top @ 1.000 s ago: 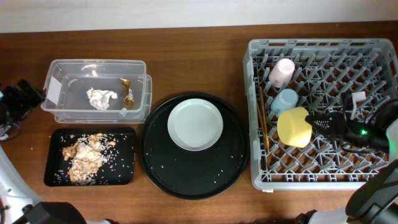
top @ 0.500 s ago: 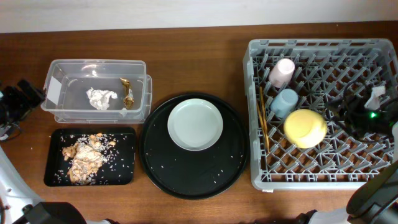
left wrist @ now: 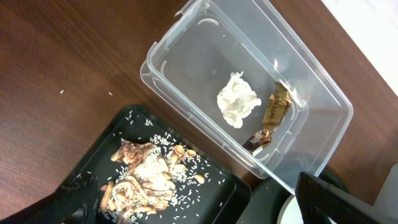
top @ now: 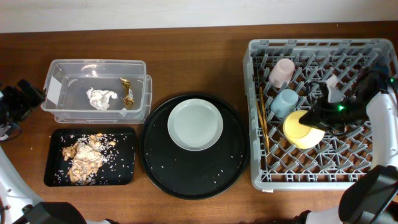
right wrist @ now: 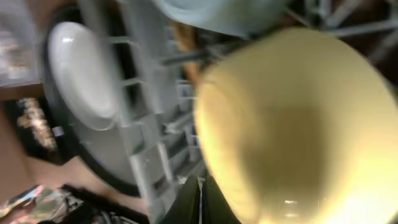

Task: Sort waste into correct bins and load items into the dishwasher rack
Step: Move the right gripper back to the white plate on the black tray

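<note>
While the right gripper [top: 316, 117] sat at the bowl [top: 300, 130] in the rack [top: 255, 163], grasp impossible to tell, loading seemed underway; the plate [top: 195, 124] looked due next

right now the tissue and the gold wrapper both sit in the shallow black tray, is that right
Not quite. The tissue and the gold wrapper both sit in the clear tub, not the shallow black tray, which holds the food scraps. The left wrist view shows it.
</note>
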Robot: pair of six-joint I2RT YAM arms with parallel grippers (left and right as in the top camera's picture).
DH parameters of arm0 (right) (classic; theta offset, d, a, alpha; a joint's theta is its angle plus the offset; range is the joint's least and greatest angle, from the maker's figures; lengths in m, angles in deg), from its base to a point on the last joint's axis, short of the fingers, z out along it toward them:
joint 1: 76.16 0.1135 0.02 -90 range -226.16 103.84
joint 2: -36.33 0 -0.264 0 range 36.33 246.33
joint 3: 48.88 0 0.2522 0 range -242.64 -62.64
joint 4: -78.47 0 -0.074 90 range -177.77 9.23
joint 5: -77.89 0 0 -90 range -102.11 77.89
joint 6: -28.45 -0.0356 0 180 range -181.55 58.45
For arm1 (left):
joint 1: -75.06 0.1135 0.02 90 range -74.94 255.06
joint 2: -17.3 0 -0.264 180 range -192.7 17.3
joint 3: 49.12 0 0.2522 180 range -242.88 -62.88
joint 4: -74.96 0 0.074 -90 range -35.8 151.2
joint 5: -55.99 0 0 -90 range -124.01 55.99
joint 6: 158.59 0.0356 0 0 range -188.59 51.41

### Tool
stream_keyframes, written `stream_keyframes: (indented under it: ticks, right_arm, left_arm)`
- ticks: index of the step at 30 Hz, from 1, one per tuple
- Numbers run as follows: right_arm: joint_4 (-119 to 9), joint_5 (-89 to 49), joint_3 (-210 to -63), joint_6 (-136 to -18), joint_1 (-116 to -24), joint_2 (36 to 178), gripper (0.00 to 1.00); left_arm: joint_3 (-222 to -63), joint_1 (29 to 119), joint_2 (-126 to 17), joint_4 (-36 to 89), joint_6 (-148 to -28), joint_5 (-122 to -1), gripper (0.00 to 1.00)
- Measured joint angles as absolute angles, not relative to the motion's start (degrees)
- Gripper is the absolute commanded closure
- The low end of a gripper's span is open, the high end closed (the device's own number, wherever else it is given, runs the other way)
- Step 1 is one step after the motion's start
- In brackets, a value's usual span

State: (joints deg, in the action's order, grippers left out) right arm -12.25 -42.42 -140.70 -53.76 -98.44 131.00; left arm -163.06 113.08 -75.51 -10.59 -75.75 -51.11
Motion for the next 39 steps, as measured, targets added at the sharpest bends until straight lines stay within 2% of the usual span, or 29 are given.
stream_keyframes:
  ticks: [3,5,7,9,11,13,14,15,16,19,20,21,22,30,36,39]
  right_arm:
    - [-13.38,-27.9,-140.29,-64.31,-98.44,130.98,0.96]
    - [-12.92,-25.32,-141.73,-66.74,-98.44,130.98,0.96]
    - [-11.22,-26.31,-146.95,-67.33,-98.44,130.87,0.95]
    - [-8.73,-32.86,-151.76,-64.27,-96.85,129.34,0.94]
    - [-7.96,-38.07,-152.0,-60.88,-86.07,129.01,0.89]
    - [-12.22,-38.94,-151.83,-59.79,-75.01,129.06,0.79]
    - [-15.7,-38.48,-151.61,-60.16,-69.48,129.08,0.72]
    - [-18.65,-37.19,-151.39,-61.62,-62.94,129.12,0.59]
    - [-22.43,-34.83,-150.54,-63.18,-59.19,129.14,0.02]
    - [-34.72,-29.0,-146.41,-68.86,-50.66,130.26,0.02]
    - [-37.84,-28.47,-145.4,-69.76,-49.2,131.02,0.17]
    - [-39.85,-27.88,-144.26,-70.63,-48.21,132.38,0.47]
    - [-40.11,-26.88,-143.54,-70.76,-48.15,134.87,0.55]
    - [-46.82,-16.43,-143.19,-71.81,-48.15,153.69,0.58]
    - [-44.77,-17.15,-143.59,-71.81,-48.15,153.6,0.6]
    - [-43.26,-17.48,-144.55,-71.81,-48.15,147.66,0.61]
  left_arm:
    - [-163.06,113.08,-75.49,-10.56,-75.73,-51.09,0.0]
    - [-163.06,113.08,-75.49,-10.56,-75.73,-51.09,0.0]
    - [-163.06,113.08,-75.49,-10.56,-75.73,-51.11,0.0]
    - [-163.06,113.08,-75.49,-10.54,-75.73,-51.11,0.0]
    - [-163.06,113.08,-75.49,-10.59,-75.73,-51.09,0.0]
    - [-163.06,113.08,-75.47,-10.5,-75.73,-51.07,0.0]
    - [-163.06,113.08,-75.47,-10.52,-75.73,-51.11,0.0]
    - [-163.06,113.08,-75.47,-10.56,-75.73,-51.09,0.0]
    - [-163.06,113.08,-75.47,-10.59,-75.75,-51.11,0.0]
    - [-163.06,113.08,-75.47,-10.41,-75.73,-51.09,0.0]
    - [-163.06,113.08,-75.47,-10.48,-75.75,-51.11,0.0]
    - [-163.06,113.08,-75.47,-10.45,-75.75,-51.09,0.0]
    - [-163.06,113.08,-75.47,-10.43,-75.73,-51.09,0.0]
    - [-163.06,113.08,-75.47,-10.43,-75.73,-51.09,0.0]
    - [-163.06,113.08,-75.47,-10.43,-75.73,-51.09,0.0]
    - [-163.06,113.08,-75.47,-10.43,-75.73,-51.09,0.0]
